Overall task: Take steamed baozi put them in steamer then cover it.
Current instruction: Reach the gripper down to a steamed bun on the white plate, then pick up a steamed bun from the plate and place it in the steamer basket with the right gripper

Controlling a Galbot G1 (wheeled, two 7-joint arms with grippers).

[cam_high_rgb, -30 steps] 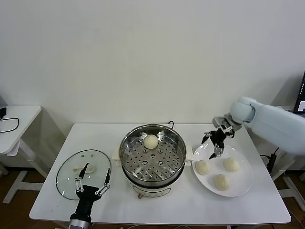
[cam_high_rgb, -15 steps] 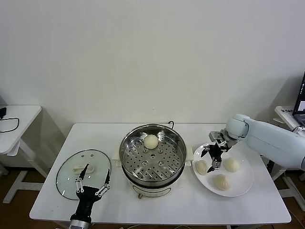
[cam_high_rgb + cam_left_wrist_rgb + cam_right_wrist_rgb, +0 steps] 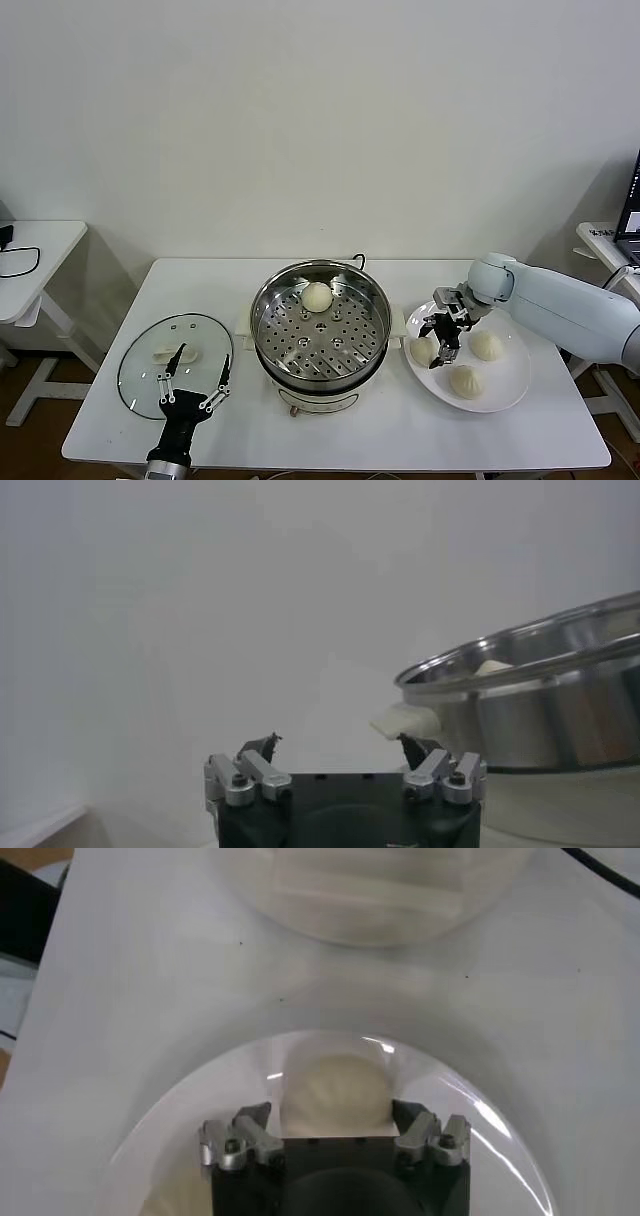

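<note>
Lowered since the earlier head frames: right end effector (image 3: 441, 337), down from above the plate's far rim to the leftmost bun (image 3: 424, 350) on the plate (image 3: 505, 385). Its fingers stand open either side of that bun (image 3: 334, 1095), the dough filling the gap between them; whether they press it yet cannot be told. Left end effector (image 3: 191, 379): unmoved, wide, nothing between its fingers, near the front edge of the surface (image 3: 400, 440), over the near rim of the lid (image 3: 175, 350). Lid: flat on the surface, left of the steamer (image 3: 320, 325), handle up. Steamer: uncovered, centre of the surface, one bun (image 3: 317, 296) on the far side of its tray. Plate: right of the steamer, just beside it, three buns on it. Task about a quarter done by count. Risks, as judgement: soft dough may dent or tear if the fingers squeeze too far; a shallow hold may let the bun slip on the lift; the carry must clear the steamer's rim.
</note>
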